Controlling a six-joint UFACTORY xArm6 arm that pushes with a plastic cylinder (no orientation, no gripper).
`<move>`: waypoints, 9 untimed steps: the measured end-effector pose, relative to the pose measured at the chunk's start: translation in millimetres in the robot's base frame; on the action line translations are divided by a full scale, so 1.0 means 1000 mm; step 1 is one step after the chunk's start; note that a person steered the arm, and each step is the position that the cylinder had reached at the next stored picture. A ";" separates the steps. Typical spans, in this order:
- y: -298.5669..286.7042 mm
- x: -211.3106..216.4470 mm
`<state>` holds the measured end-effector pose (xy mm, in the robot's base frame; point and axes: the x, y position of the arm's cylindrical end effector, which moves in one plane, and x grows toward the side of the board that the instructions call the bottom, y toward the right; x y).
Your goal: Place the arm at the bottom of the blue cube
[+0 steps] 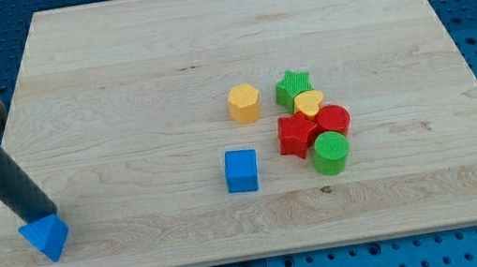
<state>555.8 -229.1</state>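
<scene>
Camera view shows the blue cube [241, 171] near the middle of the tabletop [115, 67], its bottom side clear. My tip [36, 221], a bare rod end effector holding nothing, sits far left against the blue triangle [46, 238]. The whole approach remains.

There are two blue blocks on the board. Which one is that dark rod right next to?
The blue triangle at the view's bottom left; my tip is right against it. The blue cube sits apart, mid-board.
</scene>
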 end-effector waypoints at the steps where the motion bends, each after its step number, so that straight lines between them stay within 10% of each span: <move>1: -0.006 -0.010; 3: -0.005 -0.044; 9: 0.208 0.042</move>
<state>597.6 -21.2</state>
